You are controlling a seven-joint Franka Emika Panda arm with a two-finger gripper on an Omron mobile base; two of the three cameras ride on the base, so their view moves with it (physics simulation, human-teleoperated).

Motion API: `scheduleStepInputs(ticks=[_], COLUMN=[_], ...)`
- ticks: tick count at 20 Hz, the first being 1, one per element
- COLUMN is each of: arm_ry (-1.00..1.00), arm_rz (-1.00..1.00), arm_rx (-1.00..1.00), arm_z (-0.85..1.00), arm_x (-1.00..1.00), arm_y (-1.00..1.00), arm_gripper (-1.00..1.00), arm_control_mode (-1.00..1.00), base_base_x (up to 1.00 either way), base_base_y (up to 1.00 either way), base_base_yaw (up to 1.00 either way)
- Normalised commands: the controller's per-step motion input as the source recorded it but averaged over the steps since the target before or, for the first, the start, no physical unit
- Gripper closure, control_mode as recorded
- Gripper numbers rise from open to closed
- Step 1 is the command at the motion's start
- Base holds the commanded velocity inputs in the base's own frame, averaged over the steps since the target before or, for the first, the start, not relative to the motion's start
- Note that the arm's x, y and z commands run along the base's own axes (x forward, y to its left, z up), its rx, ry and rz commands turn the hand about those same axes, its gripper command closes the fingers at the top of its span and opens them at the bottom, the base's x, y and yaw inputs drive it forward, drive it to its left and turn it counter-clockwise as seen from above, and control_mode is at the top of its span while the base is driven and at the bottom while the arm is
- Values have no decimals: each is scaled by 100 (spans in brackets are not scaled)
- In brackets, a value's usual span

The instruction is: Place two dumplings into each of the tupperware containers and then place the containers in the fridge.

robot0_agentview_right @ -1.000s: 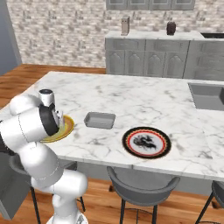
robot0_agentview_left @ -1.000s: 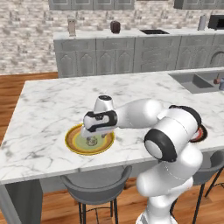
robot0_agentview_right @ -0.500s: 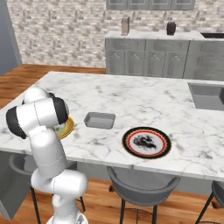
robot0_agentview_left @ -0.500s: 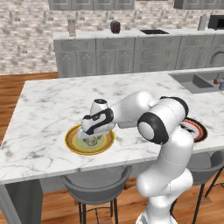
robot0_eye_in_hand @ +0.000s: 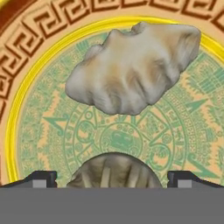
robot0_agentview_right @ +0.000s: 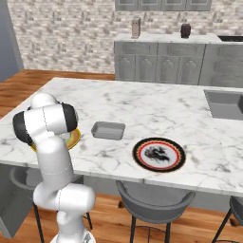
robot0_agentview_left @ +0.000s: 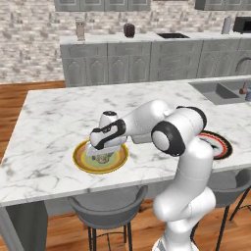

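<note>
Crimped pale dumplings (robot0_eye_in_hand: 133,68) on patterned round plate (robot0_eye_in_hand: 26,74).

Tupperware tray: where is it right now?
In the right base view the tray sits on the marble island, between the yellow plate on its left and the black-and-red plate to its lower right, apart from both.

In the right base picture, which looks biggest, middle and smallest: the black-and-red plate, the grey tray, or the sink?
1. black-and-red plate, though it sits nearer the camera
2. sink, partly cut off at the edge
3. grey tray
</note>
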Motion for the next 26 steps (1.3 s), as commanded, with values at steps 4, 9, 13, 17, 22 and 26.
scheduleStepInputs(ticks=[4,9,13,17,22,26], arm_ry=[0,0,0,-2,-3,0], arm_rz=[0,0,0,-1,-6,-14], arm_rx=[0,0,0,0,0,0], arm_z=[-4,-9,-7,0,22,44], arm_x=[-6,-7,-9,-2,0,26], arm_y=[0,0,0,0,-35,-53], arm_gripper=[-100,-100,100,100,100,100], arm_control_mode=[-100,-100,-100,-100,-100,-100], base_base_x=[0,0,0,0,0,0], base_base_y=[0,0,0,0,0,0], base_base_yaw=[0,0,0,0,0,0])
